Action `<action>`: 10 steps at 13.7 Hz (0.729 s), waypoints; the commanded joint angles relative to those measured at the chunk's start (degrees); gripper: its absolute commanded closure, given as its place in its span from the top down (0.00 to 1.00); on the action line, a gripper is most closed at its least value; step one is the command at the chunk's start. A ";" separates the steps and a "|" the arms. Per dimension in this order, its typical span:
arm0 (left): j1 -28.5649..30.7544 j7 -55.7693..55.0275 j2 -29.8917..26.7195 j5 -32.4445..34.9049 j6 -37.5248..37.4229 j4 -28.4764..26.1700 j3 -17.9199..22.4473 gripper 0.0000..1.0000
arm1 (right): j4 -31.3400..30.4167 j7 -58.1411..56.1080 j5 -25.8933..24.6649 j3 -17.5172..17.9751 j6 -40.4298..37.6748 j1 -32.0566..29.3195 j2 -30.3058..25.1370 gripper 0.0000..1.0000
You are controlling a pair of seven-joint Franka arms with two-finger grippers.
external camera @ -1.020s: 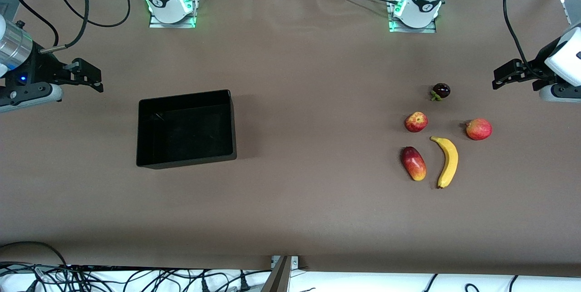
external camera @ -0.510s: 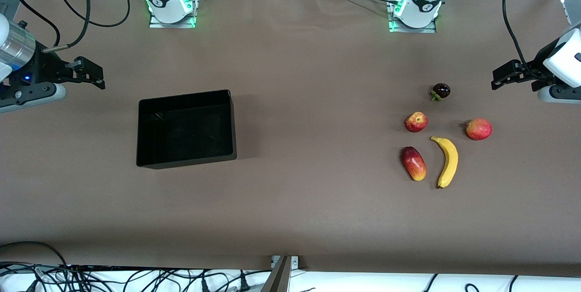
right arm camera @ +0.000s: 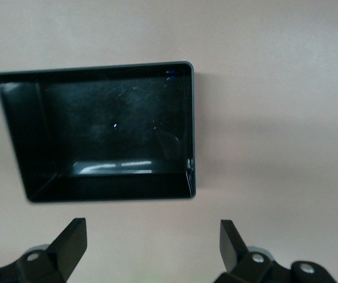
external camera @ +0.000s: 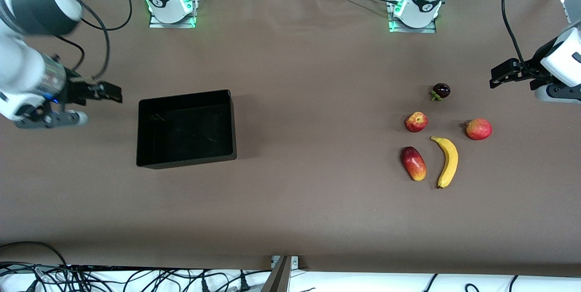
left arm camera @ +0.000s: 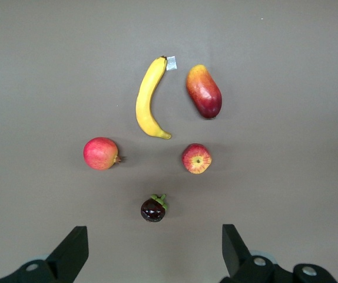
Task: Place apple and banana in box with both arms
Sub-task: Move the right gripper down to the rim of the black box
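Note:
The small red-and-yellow apple (external camera: pixel 416 121) (left arm camera: pixel 196 158) rests on the brown table toward the left arm's end. The curved yellow banana (external camera: pixel 448 161) (left arm camera: pixel 147 100) lies just nearer the front camera than the apple. The black box (external camera: pixel 186 162) (right arm camera: pixel 192 124) stands empty toward the right arm's end. My left gripper (external camera: pixel 501 76) (left arm camera: pixel 154 253) hangs open over bare table beside the fruit group, holding nothing. My right gripper (external camera: pixel 111 93) (right arm camera: pixel 153 244) hovers open and empty over the table just outside the box's wall at the right arm's end.
A pinkish-red round fruit (external camera: pixel 479 129) (left arm camera: pixel 100 153), an oblong red-yellow fruit (external camera: pixel 413 163) (left arm camera: pixel 204 91) and a small dark fruit with a green cap (external camera: pixel 441 91) (left arm camera: pixel 153 209) surround the apple and banana. Wide bare table lies between the box and the fruit.
The right arm has swung in and its gripper has shifted closer to the box. The left gripper has barely moved. Both stay open.

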 commanded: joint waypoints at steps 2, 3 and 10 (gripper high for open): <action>-0.67 1.14 1.67 0.72 -1.90 3.14 0.08 1.00 | -8.95 1.20 0.00 -0.89 10.58 -0.43 1.99 1.00; -0.67 1.14 1.67 0.72 -1.90 3.14 0.08 1.00 | -9.57 1.11 -0.09 -1.07 12.61 -0.43 3.39 1.00; -0.76 1.14 1.67 1.33 -1.90 3.14 0.17 1.00 | -14.04 -0.03 -0.09 -3.09 21.66 -0.52 9.82 1.00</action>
